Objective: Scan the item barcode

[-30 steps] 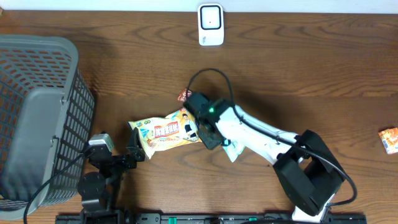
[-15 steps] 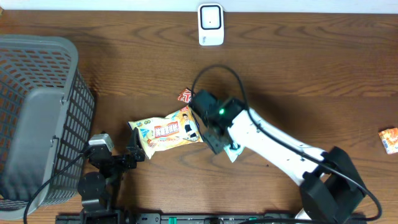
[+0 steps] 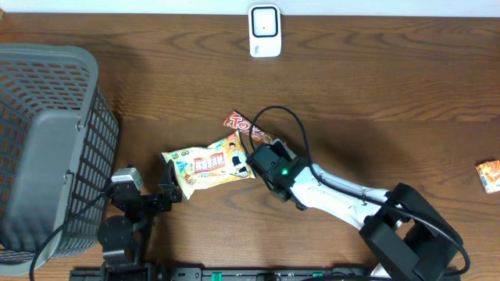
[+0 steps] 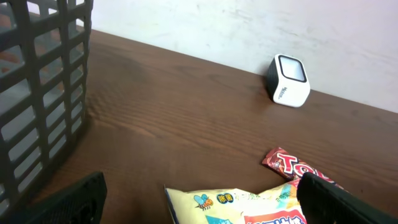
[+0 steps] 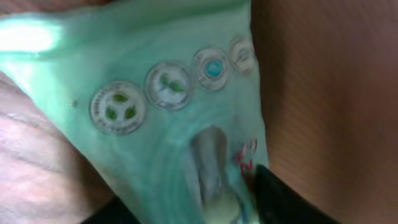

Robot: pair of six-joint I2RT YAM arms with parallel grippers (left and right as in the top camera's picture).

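Note:
A pale green packet [image 5: 161, 124] fills the right wrist view, lying on the wood. My right gripper [image 5: 193, 208] is open and straddles it, one dark finger [image 5: 283, 199] at its right edge and the other at its lower left. From overhead, the right gripper [image 3: 276, 167] covers that packet, just right of a yellow snack bag [image 3: 209, 164]. The white scanner [image 3: 265, 31] stands at the table's far edge. My left gripper [image 4: 208, 205] is open and empty, with the yellow bag [image 4: 249, 208] just ahead of it.
A red wrapper [image 3: 238, 121] lies behind the yellow bag and is also seen from the left wrist camera as the red wrapper [image 4: 292, 165]. A grey mesh basket [image 3: 47, 140] stands at the left. A small orange packet [image 3: 489, 176] lies at the right edge.
My right gripper went from shut to open and drew back toward the front, now over the green packet. The red wrapper is uncovered. The left arm has not moved.

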